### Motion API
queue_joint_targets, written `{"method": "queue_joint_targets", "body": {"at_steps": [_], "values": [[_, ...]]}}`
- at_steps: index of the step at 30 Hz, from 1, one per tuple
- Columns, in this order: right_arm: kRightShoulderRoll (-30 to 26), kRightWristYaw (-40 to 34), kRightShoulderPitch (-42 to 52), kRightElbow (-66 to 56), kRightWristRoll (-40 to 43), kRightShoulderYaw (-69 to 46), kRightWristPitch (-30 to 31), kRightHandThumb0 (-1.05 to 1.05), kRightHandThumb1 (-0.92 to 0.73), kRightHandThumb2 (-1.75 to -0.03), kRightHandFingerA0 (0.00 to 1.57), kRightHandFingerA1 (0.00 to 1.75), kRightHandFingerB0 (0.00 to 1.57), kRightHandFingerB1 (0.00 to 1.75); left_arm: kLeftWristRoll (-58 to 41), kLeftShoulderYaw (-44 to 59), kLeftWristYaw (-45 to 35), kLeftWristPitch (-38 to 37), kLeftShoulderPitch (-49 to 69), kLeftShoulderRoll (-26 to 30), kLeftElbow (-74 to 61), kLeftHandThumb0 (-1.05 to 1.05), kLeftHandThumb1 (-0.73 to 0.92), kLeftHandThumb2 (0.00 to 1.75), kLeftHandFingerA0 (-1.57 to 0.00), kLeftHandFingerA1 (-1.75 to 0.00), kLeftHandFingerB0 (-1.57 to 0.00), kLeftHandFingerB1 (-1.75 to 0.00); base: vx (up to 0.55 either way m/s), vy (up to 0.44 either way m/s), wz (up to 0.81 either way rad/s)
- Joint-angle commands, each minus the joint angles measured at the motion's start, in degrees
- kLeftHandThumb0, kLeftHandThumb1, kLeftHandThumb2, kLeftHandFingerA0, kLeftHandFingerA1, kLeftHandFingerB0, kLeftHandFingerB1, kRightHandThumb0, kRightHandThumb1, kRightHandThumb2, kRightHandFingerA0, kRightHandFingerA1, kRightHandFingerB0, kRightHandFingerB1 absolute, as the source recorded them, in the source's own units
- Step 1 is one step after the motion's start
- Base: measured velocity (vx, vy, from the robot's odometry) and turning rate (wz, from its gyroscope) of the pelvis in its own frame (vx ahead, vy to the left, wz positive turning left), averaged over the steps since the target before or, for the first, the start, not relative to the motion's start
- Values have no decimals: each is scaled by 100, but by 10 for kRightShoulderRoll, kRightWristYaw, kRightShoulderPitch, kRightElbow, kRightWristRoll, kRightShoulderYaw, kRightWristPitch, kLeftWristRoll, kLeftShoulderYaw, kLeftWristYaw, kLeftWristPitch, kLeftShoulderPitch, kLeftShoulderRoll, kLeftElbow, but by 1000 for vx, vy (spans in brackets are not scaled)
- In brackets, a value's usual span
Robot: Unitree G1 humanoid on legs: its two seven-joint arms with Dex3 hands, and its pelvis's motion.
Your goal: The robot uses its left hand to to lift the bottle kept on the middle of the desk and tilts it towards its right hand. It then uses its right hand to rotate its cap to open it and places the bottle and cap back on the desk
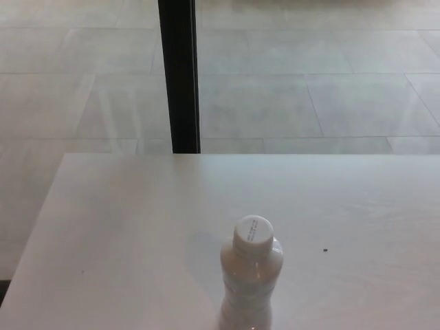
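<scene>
On the desk, head view, items recorded left to right:

Desk [124,234]: one, white and plain; its left edge ran diagonally toward the lower left corner, and its right and near sides were cut off by the frame.

Post [179,75]: one dark upright post stood behind the desk's far edge, left of centre; its top was cut off by the frame.

Floor [330,82]: pale tiles with thin joint lines lay beyond the desk; a faint sheen crossed them.

Bottle [251,285]: one, whitish opaque plastic, upright on the desk near the front edge, slightly right of centre; its base was cut off by the bottom of the frame. No label or brand could be made out on the body.

Cap [253,231]: one, white, seated on the bottle neck. A few lines of small dark print lay across its top, too small to read.

Speck [325,250]: one small dark mark on the desk, right of the bottle and apart from it; what it was could not be told.

Left hand: not visible, so its grip could not be judged.

Right hand: not visible, so its grip could not be judged.
</scene>
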Motion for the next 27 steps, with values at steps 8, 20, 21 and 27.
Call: {"method": "queue_joint_targets", "body": {"at_steps": [8,20,21,27], "values": [[-94,5,-83,-113,142,-142,20,-92,-73,-107,8,17,5,7,-244,300,-114,35,-80,101,-17,-93,54,93,0,-12,0,0,0,0,0],[-116,20,-240,-414,160,-81,84,-75,-88,-67,3,32,5,25,-270,229,-142,104,-222,62,-437,-79,60,59,0,-34,-12,-29,0,0,0],[-110,16,-248,-432,158,-71,88,-77,-65,-107,1,45,1,38,-275,214,-147,96,-224,47,-470,-77,49,88,-4,-12,-8,-27,0,0,0],[-73,31,-282,-543,159,9,97,-89,-66,-103,10,52,7,47,-305,121,-130,137,-248,-21,-639,-93,53,87,0,-10,0,-3,0,0,0]]}}
